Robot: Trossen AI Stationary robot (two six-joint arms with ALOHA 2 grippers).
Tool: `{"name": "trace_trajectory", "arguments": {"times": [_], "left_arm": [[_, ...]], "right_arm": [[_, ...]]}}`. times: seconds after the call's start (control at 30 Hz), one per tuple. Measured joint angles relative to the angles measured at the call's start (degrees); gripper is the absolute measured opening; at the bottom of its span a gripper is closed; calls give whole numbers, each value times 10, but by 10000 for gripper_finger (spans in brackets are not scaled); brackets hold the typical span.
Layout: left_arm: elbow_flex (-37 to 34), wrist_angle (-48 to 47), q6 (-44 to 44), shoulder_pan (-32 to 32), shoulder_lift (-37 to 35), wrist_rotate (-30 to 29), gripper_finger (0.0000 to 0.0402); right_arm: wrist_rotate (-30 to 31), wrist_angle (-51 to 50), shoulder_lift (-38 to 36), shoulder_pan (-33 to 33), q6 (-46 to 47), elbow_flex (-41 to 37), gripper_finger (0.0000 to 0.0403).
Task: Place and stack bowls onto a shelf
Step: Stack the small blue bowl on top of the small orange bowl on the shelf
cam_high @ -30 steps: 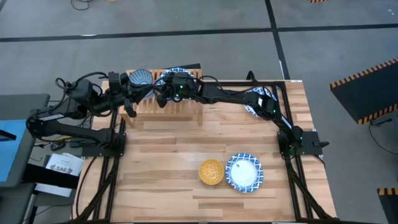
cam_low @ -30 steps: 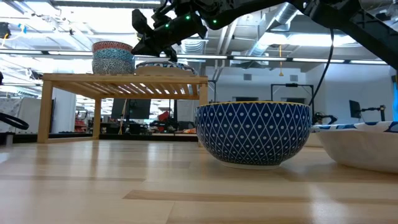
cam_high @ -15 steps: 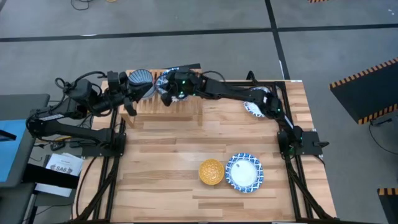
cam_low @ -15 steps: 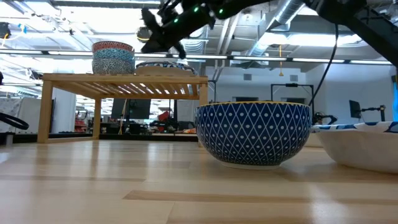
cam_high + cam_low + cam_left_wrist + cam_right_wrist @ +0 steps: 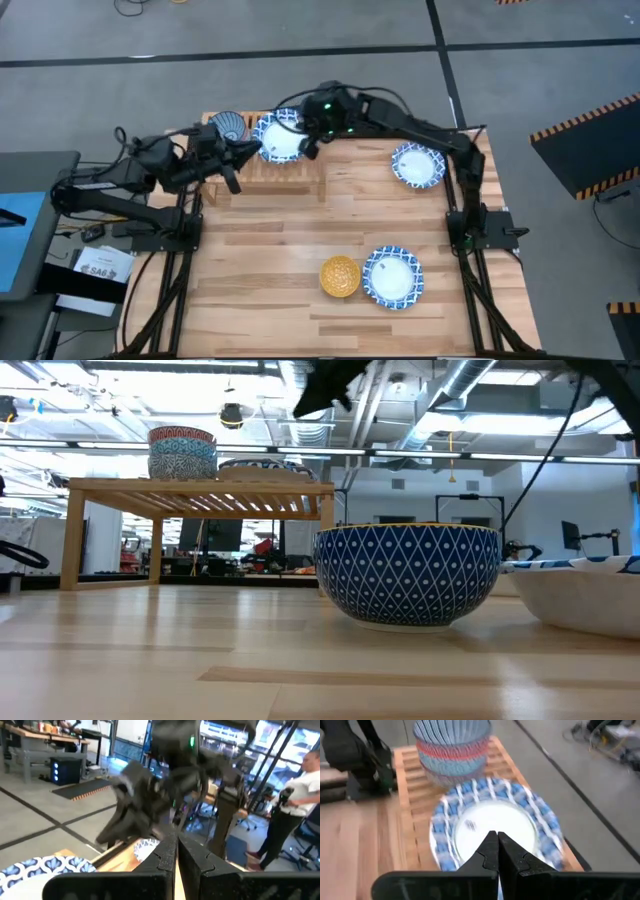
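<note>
The light-wood shelf [image 5: 270, 170] stands at the table's far left. A stack of small bowls [image 5: 228, 127] [image 5: 452, 747] sits on its slats, red-banded on top in the low view. Beside the stack a wide blue-and-white bowl [image 5: 279, 138] [image 5: 495, 827] rests on its base. My right gripper [image 5: 305, 145] [image 5: 497, 852] hangs shut above that bowl's right rim, tipped down and clear of it. My left gripper [image 5: 248, 153] [image 5: 175, 855] is shut and level over the shelf's left part, pointing at the right gripper. It touches nothing.
On the table itself are a wide blue-and-white bowl [image 5: 417, 165] at the far right and another [image 5: 393, 277] near the front. A yellow-lined bowl with a blue patterned outside [image 5: 340, 276] [image 5: 407, 573] sits beside the front one. A person [image 5: 300, 785] stands in the room beyond.
My right gripper has risen from just over the wide bowl on the shelf and drawn back toward the table's right edge, tipping more steeply down; it stayed shut. The far-right wide bowl now shows from under its arm. My left gripper has shifted a little toward the right.
</note>
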Motion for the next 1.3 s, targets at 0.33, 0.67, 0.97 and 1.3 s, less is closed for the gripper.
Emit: {"name": "trace_trajectory", "arguments": {"times": [0.33, 0.67, 0.97, 1.3], "left_arm": [[45, -80, -80, -27, 71, -113, 0], [337, -606, -240, -13, 339, -135, 0], [452, -807, -167, -13, 503, -141, 0], [445, -815, -86, 7, 516, -172, 0]], "right_arm": [[10, 98, -250, -15, 60, -331, 17], [39, 196, -407, 3, 178, -565, 18], [39, 198, -409, 25, 186, -580, 19], [38, 195, -398, 32, 220, -579, 20]]}}
